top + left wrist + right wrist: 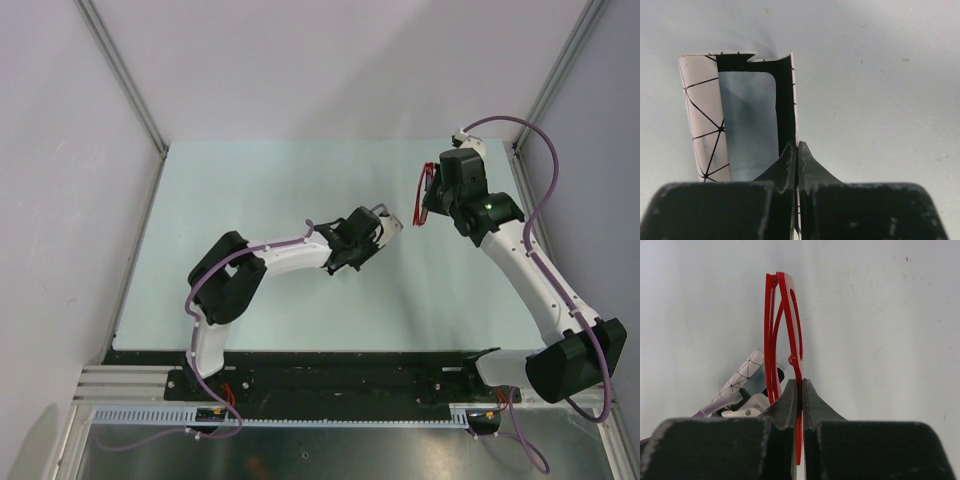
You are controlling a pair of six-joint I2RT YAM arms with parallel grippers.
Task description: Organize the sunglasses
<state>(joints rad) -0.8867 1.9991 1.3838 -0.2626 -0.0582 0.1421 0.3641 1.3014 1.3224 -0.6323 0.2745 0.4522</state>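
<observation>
**Holding case and glasses apart, insertion not yet done**

Step, as judged: bringing the glasses to the open case, about midway. Nothing is stowed.

- The left arm (270, 258) reaches to mid-table. The left gripper (797, 148) is clamped on 1 thin wall of the open white case (705, 125). The lining is dark, with a pale blue-grey panel (747, 120) inside; cloth or lining, cannot tell.
- The right arm (530, 270) stands far right. The right gripper (800, 386) is clenched on the rim of the red sunglasses (768, 340), which are edge-on and apparently folded, near the case but apart from it.

Next move calls for turning the glasses flat to the case mouth, then closing the gap between the 2 grippers.

Room: grey-white wall panels (60, 150) on 3 sides, 2 metal posts (120, 70).

Surface: pale green table (250, 190), matte, with a few small specks (905, 60).
</observation>
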